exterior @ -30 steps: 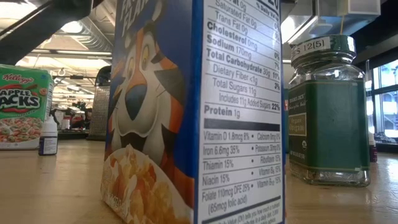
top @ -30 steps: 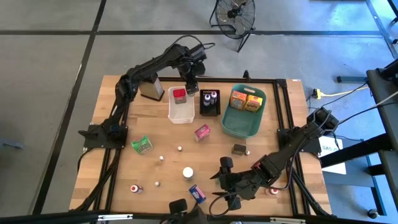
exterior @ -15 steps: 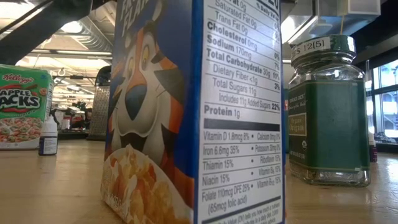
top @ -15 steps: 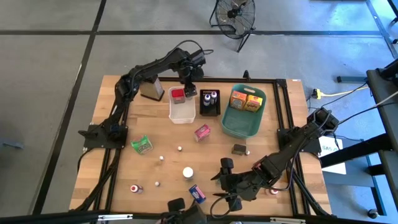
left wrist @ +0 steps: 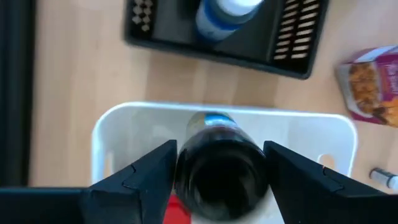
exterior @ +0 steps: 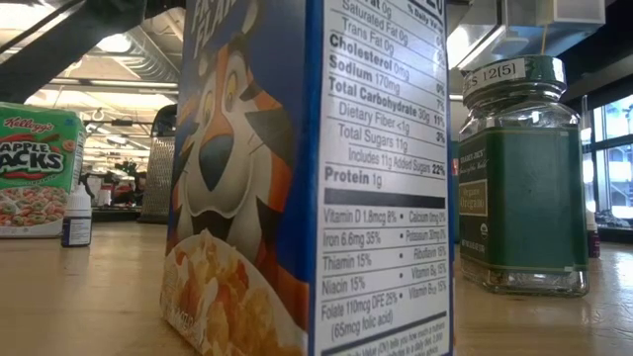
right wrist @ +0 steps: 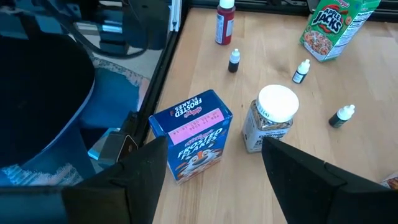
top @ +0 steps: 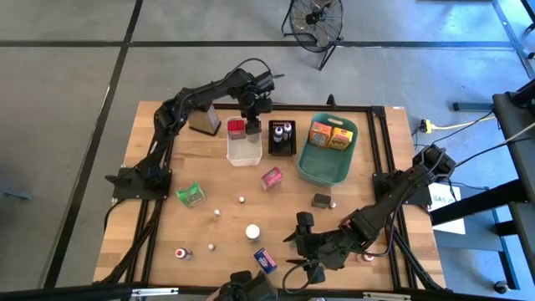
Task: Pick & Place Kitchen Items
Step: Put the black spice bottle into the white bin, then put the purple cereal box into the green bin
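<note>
A wooden table (top: 226,230) fills the middle of the high view; left of centre near its upper edge the left gripper (top: 253,127) hangs over a white plastic bin (top: 242,150), its jaws on either side of a dark round-capped jar (left wrist: 219,168), though I cannot tell whether they grip it; lower right, the right gripper (top: 294,249) waits with jaws wide beside a blue cereal box (top: 265,260) and a white-lidded glass jar (top: 252,231).
</note>
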Tool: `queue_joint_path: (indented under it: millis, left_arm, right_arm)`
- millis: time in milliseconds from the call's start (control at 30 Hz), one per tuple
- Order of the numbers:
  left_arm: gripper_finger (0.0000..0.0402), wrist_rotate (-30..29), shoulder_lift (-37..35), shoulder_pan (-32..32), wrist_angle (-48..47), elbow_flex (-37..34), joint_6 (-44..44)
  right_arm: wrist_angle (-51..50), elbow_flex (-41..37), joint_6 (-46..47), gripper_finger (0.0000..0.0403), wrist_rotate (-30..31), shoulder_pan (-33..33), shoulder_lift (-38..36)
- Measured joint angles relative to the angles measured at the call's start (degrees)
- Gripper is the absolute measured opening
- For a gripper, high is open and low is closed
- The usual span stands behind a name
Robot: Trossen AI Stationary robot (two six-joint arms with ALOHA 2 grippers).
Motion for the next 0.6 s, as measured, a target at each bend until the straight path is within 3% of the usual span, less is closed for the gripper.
queue_joint_path:
  millis: [367,600]
  left_arm:
    - [0.0237,-1.4,-0.16,1.54,1.43,-2.42,-1.27]
    - [0.0237,-1.42,-4.12,1.55,0.48,-2.24,-1.79]
  right_arm:
    - [0.0,0.0,-0.02,0.0264,-0.02,0.0,0.0]
    - [-0.15,0.0,-0.04,0.0264,-0.04,0.0,0.0]
